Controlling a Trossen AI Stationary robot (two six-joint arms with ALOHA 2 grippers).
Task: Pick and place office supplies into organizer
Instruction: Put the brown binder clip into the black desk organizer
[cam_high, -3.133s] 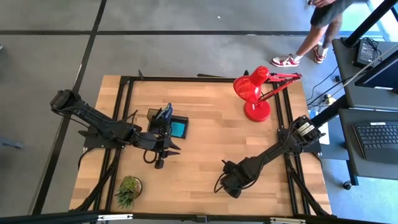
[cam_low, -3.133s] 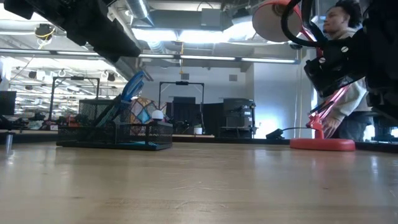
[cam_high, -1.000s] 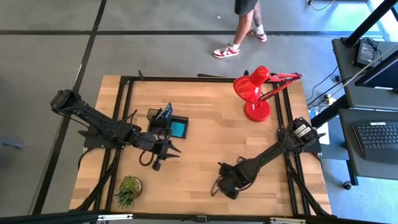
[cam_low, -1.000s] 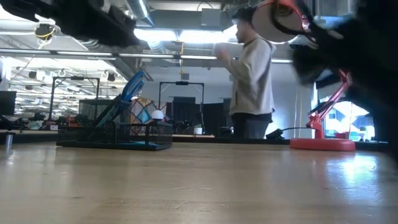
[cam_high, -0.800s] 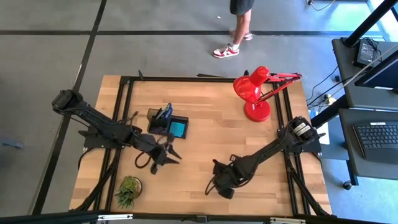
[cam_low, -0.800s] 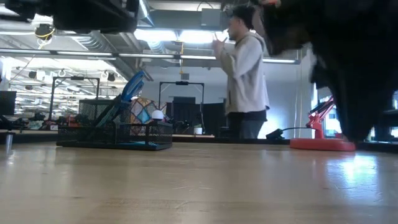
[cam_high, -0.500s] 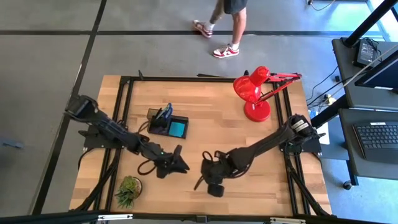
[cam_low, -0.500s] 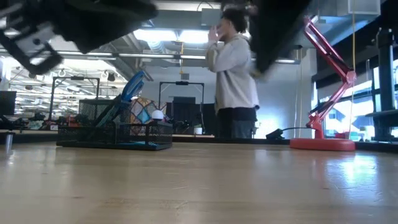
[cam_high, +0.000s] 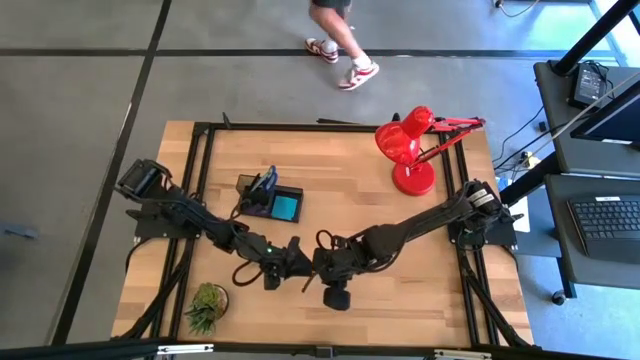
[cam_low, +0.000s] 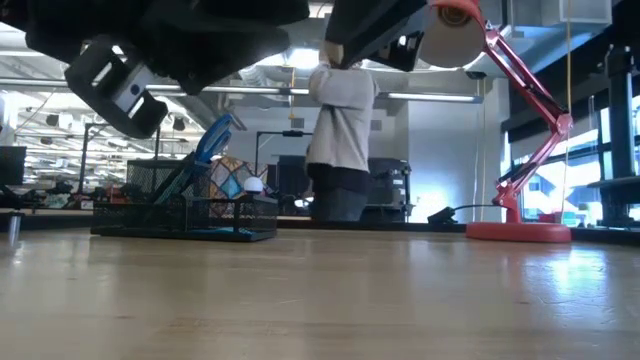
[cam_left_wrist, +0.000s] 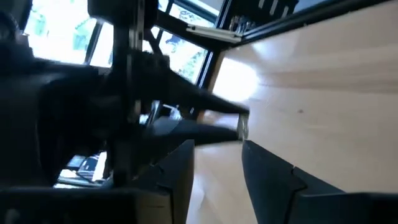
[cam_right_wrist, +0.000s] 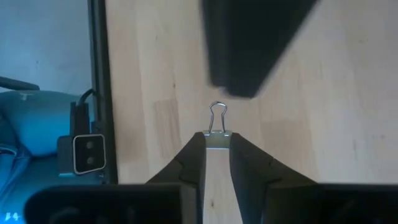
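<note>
We saw both arms reach in over the middle of the front part of the wooden table (cam_high: 350, 200), their grippers almost meeting. The right gripper (cam_right_wrist: 216, 148) was clamped on a small binder clip (cam_right_wrist: 216, 127), whose wire loop stuck out past the two dark fingertips; in the high view that gripper (cam_high: 312, 278) sat just beside the left gripper (cam_high: 297, 262), tip toward tip. The left gripper's fingers (cam_left_wrist: 180, 180) stood apart with a clear gap between them, holding nothing, and its wrist view showed the right gripper's narrow tips and the clip (cam_left_wrist: 242, 127) right in front of that gap. We could not tell whether the left fingers touched the clip. The organizer (cam_high: 268, 199) stood well apart from the grippers, toward the back left of the table, with the blue-handled scissors (cam_low: 205, 150) leaning out of its taller mesh cup and the cyan sticky-note pad (cam_high: 286, 207) lying in its low compartment. A small pale item (cam_low: 254, 185) showed above the low section in the low view. The red desk lamp (cam_high: 410, 150) stood at the back right, the small potted plant (cam_high: 207, 305) at the front left corner. A person (cam_low: 340, 140) walked past behind the table.
</note>
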